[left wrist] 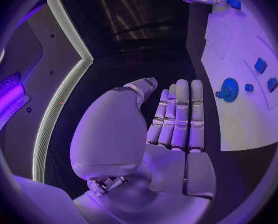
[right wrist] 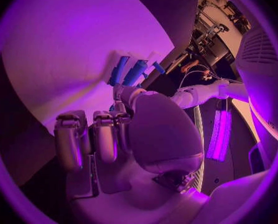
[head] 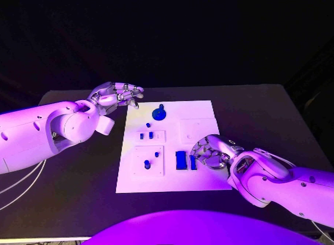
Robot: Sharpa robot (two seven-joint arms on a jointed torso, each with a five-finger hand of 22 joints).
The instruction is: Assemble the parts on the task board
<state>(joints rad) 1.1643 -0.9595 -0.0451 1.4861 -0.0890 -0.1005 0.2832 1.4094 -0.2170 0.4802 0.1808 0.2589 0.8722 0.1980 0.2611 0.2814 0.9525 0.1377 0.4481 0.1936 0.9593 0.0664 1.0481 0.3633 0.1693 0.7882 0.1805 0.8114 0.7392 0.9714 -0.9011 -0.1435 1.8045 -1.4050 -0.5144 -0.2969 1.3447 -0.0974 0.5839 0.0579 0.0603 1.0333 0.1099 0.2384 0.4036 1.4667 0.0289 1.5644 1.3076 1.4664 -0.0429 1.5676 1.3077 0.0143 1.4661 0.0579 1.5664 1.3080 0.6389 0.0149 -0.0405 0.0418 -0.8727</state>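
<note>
Head view, looking down on a black table [head: 78, 168] with the white task board [head: 203, 178] lying flat in its middle. The robot's left hand [head: 117, 94] hovers just off the board's far left corner; in the left wrist view this hand [left wrist: 176, 124] is flat and empty, fingers straight and side by side, holding nothing. The right hand [head: 211, 151] sits over the board's near right part, fingers curled down beside two long blue bars [head: 185, 160]. In the right wrist view the right hand [right wrist: 123, 129] has its fingers bent toward those blue bars [right wrist: 129, 72], but whether it grips one or only touches cannot be told.

Progress, as a judgement: the task looks partly done at most. A round blue gear [head: 160, 113] lies near the board's far edge, close to the left hand. Small blue pegs [head: 146, 135] stand in a raised square block on the left side of the board, and two more small blue pieces sit in the block farther from the robot. A pale square recess [head: 196, 127] on the right side appears unfilled, so at least one part probably remains to be seated.

Nothing else lies on the table near the board. The right hand itself covers part of the board, hiding what is beneath it
</note>
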